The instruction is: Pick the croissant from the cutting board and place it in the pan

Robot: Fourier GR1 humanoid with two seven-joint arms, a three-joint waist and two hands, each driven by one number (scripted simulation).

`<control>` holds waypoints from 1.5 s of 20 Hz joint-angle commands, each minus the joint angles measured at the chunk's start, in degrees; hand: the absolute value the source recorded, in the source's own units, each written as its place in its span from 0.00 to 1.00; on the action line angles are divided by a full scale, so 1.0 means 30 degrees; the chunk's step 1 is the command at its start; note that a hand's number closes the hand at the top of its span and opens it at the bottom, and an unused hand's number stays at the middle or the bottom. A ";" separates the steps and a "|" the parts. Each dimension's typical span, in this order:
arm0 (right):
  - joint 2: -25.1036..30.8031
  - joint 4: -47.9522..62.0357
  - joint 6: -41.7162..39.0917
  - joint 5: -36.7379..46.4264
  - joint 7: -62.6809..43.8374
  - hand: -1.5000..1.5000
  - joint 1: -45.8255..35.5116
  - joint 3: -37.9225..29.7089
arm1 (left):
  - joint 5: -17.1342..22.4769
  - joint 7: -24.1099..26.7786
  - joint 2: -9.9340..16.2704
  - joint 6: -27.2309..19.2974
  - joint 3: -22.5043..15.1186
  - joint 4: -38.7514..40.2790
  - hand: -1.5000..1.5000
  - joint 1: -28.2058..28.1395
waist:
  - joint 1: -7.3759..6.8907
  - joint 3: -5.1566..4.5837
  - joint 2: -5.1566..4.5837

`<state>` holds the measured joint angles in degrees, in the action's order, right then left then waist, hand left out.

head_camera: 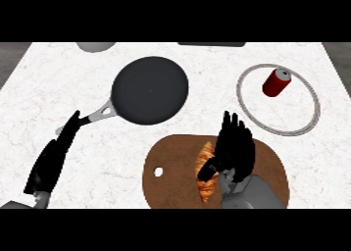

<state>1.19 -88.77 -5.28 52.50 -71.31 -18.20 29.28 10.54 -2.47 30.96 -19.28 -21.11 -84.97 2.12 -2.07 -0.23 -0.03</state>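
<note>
Head view, looking steeply down on a white marbled surface [34, 147]. A round wooden cutting board [171, 181] lies at lower centre, with a small hole near its left edge. The croissant [204, 169], golden-brown and elongated, lies on the board near its middle, running from the far side toward the near side.

The right hand [233, 147] is over the board directly beside the croissant on its right. Its fingers [230, 128] extend straight toward the far edge of the board, and the thumb [207, 169] crosses over the middle of the croissant, hiding part of it. The fingers are not curled round the pastry; whether the thumb touches it cannot be told from this angle. The grey right forearm [254, 193] enters from the lower edge.

The dark pan [151, 89], empty, stands beyond the board, up and to the left, well apart from the croissant. Its silver handle [99, 113] points down-left.

The left hand [54, 157] is at lower left, its fingers straight and holding nothing, fingertips close to the end of the pan's handle.

At upper right a red can [277, 82] stands upright inside a thin grey ring [280, 128]. A pale rounded object [96, 46] is cut off by the far edge.
</note>
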 commanded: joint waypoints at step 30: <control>-0.0383 1.0740 -0.2038 -0.4893 -0.4638 0.00 -0.4497 -0.1158 | -0.0372 -0.0686 -0.0350 -0.0034 0.0374 -0.0579 0.50 -0.0137 | 0.0182 0.0006 0.0123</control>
<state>0.91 -60.35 -10.63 37.70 -71.59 -31.08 23.50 9.37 -4.55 30.24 -19.43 -20.30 -86.60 1.46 -1.65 -0.35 0.92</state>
